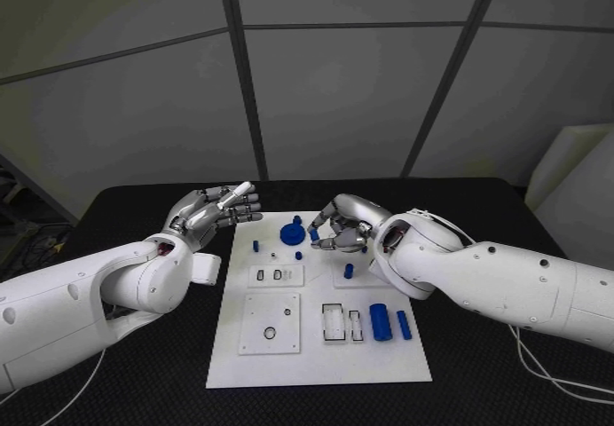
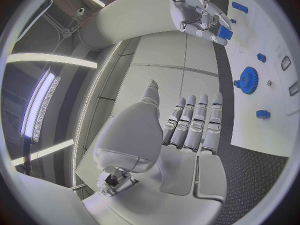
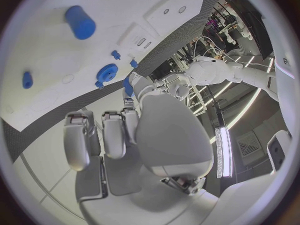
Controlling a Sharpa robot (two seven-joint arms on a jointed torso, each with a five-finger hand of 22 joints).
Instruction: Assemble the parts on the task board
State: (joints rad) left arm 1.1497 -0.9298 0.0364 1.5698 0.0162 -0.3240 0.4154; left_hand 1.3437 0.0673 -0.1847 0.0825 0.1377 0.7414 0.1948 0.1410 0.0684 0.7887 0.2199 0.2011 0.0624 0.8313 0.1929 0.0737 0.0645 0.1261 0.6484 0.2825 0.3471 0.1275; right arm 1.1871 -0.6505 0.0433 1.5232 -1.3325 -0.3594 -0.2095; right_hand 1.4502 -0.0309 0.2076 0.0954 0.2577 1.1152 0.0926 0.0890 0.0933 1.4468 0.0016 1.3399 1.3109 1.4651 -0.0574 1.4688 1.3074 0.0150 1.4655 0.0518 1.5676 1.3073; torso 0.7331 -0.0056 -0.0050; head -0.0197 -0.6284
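Head view has the white task board (image 1: 320, 355) lying mid-tabletop, the right robot hand (image 1: 343, 224) pinching a small blue part (image 2: 225, 33) above its far end, and the left robot hand (image 1: 211, 213) empty, fingers apart.

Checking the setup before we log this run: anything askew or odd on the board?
Nothing stands out. The task board lies flat and square on the table, with the blue gear and blue cylinder resting on it. The right robot hand holds a small blue part above the board.

Gear (image 1: 293, 234) on task board (image 1: 320, 364) far end – cylinder (image 1: 380, 320) nearer, right
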